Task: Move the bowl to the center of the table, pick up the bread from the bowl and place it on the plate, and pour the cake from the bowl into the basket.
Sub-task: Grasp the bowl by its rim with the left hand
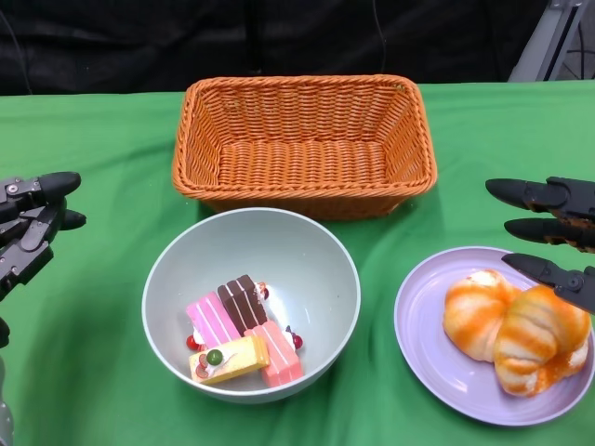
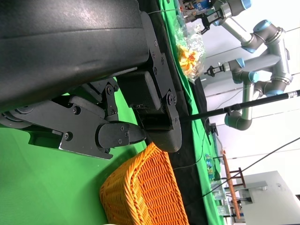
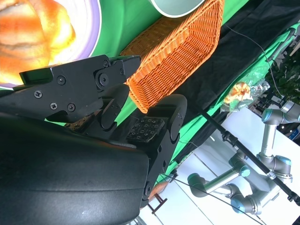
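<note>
On the green-covered surface (image 1: pixel 84 372), near the middle and toward the near edge, a pale grey-green bowl (image 1: pixel 307 269) is being seen with its smooth inner wall showing. Small cake slices (image 1: pixel 244 333) are lying inside it, toward its near side: a pink one, a dark brown one, a salmon-pink one and a yellow one topped with a green dot, with small red bits lying among them. Just beyond the bowl, a rectangular orange wicker basket (image 1: pixel 304 93) is standing with its open side up. To the right of the bowl, a lilac plate (image 1: pixel 423 325) is being occupied by two orange-and-cream striped bread rolls (image 1: pixel 516 330), which are touching each other.

At the far left of the scene, the left hand (image 1: pixel 33 228) is being held apart from the bowl, its fingers spread and gripping nothing. At the far right, the right hand (image 1: pixel 553 232) is being held over the far right part of the plate, its dark fingers (image 1: pixel 521 194) parted and pointing leftward, with nothing between them; the lowest finger is overlapping the bread in the head view, though contact cannot be told. The bowl is lying between the two hands, well apart from each.
</note>
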